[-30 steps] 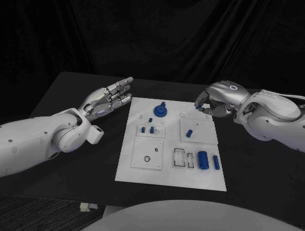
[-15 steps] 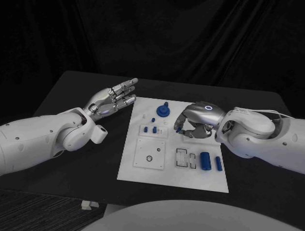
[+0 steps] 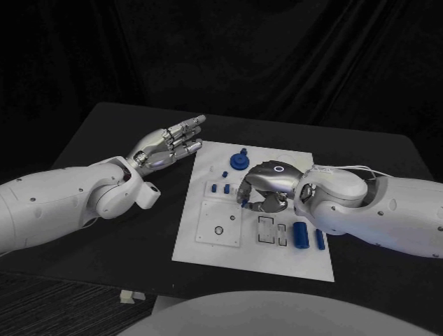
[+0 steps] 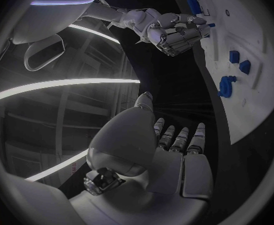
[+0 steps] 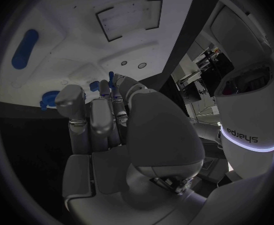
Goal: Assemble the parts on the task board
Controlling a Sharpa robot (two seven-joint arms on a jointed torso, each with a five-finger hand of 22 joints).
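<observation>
Head view: task board [image 3: 213, 241] mid-table, blue parts [image 3: 300, 234] on it. Right hand [image 3: 264, 189] curled over board centre, grasp unclear. Left hand [image 3: 169, 145] flat, fingers apart, empty, beside the board.
Left wrist view: left hand [image 4: 174, 155] spread, holding nothing.
Right wrist view: right hand [image 5: 102, 130] above the board, can't tell if holding.

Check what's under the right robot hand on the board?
The right robot hand hangs over the middle of the white board. Bare board and small blue pieces show beside it; whatever lies directly beneath is covered.
</observation>
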